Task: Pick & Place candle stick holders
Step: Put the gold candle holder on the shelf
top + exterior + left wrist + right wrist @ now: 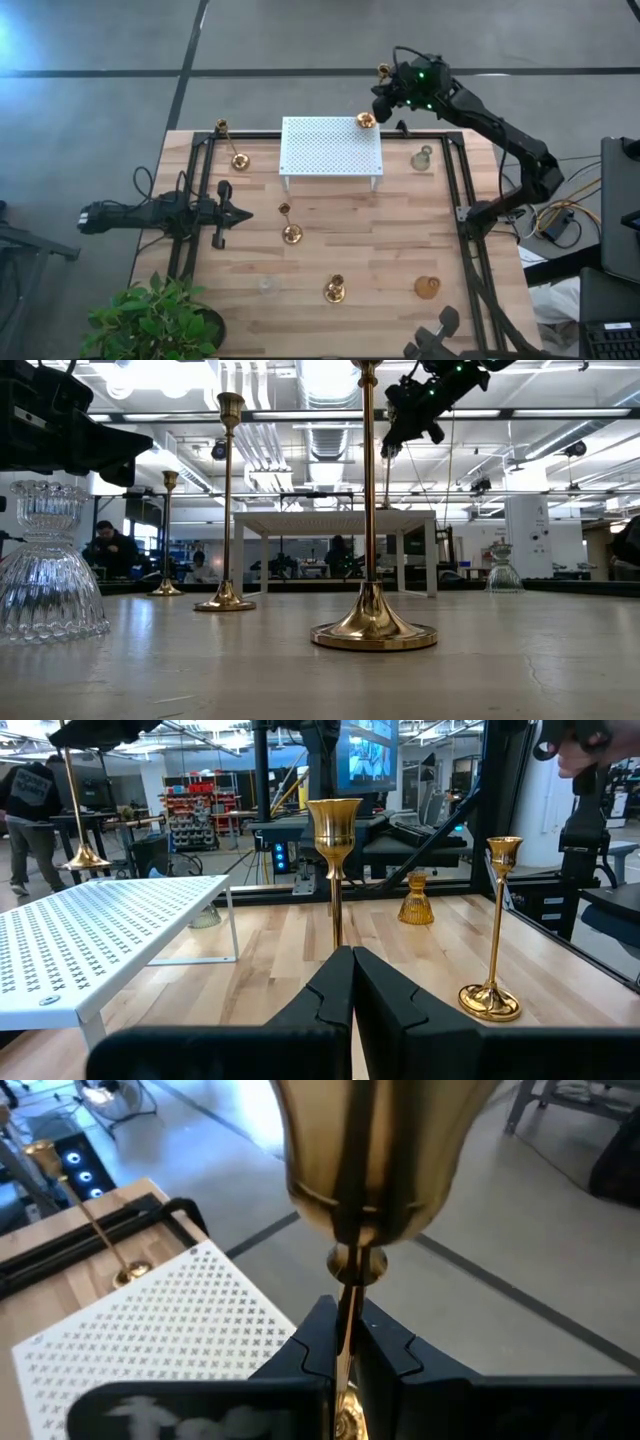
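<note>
A tall brass candle stick holder [375, 1160], stiff, slippery and top-heavy, is held by its thin stem in the closed fingers of the right gripper [345, 1345] above the rack [332, 146] at the bench's far edge, while the left gripper [352, 982] is kept shut and empty near the left edge.

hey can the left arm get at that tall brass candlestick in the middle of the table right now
Probably yes. The left gripper is shut and empty, pointing at the tall brass candlestick, with only bare table between them. It would need to open first. The right gripper holds another candlestick over the rack.
</note>
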### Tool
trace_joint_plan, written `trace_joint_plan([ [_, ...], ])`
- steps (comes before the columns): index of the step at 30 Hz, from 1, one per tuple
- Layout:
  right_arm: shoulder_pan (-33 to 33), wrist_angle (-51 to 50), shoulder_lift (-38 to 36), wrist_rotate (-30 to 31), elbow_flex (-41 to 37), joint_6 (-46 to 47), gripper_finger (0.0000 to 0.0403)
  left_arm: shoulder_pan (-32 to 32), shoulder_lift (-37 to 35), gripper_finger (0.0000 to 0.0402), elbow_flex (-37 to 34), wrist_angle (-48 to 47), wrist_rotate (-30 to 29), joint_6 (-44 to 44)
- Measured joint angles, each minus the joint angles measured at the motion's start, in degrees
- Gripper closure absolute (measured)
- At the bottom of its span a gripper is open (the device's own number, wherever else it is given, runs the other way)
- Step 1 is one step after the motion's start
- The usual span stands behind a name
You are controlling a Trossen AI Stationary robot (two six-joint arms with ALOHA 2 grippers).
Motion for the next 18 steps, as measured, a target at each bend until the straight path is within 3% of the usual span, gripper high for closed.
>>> trace_joint_plan([
  [18,0.1,-5.2,6.6,-0.8,6.8,-1.4,0.0392,0.0,0.0,0.0388,0.0,0.0,0.0,0.0],
])
